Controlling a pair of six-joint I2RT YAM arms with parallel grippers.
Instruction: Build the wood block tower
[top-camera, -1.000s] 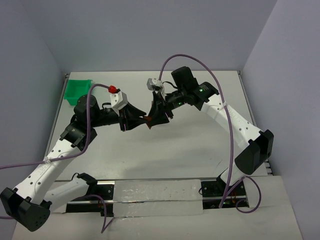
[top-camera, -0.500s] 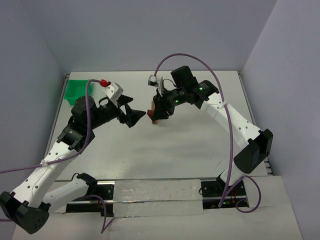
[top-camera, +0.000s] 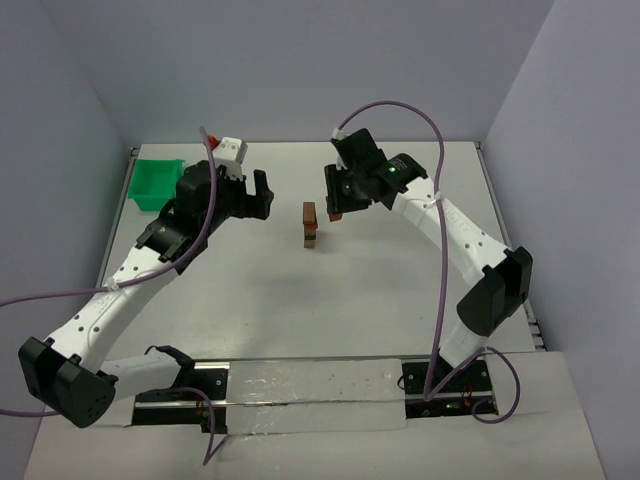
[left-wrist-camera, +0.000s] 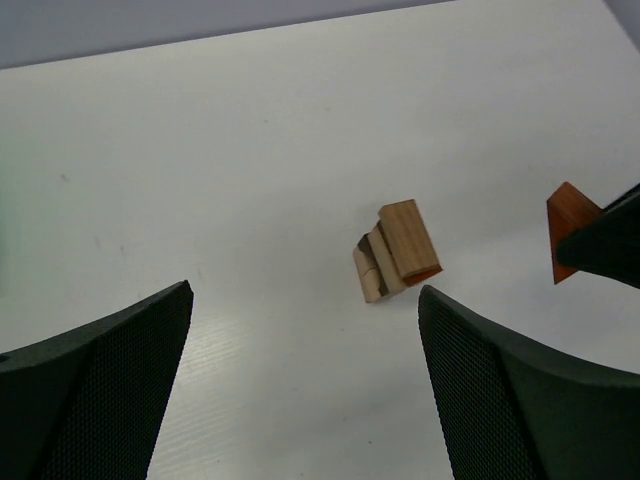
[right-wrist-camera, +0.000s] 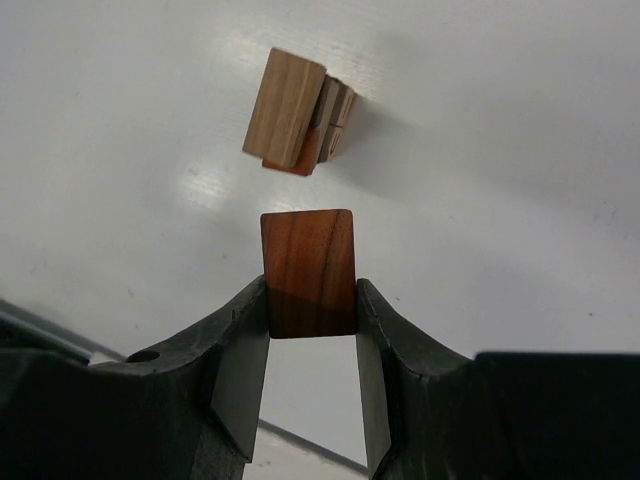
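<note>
One wood block tower (top-camera: 312, 224) upright mid-table, between the two grippers (block count unclear). Left gripper (left-wrist-camera: 305, 300) jaws wide, empty. Right gripper (right-wrist-camera: 310, 300) clamps one reddish-brown block (right-wrist-camera: 308, 265) near the tower, apart. One green bin (top-camera: 158, 183) far left.

No text, label, brand, number or sign is legible; I am checking all three views and reading nothing. The wood block tower (top-camera: 312, 224), at the centre of the top frame, is showing bare grain only. The reddish-brown block (right-wrist-camera: 308, 262), at the centre of the right wrist frame, is showing an unmarked face.
</note>
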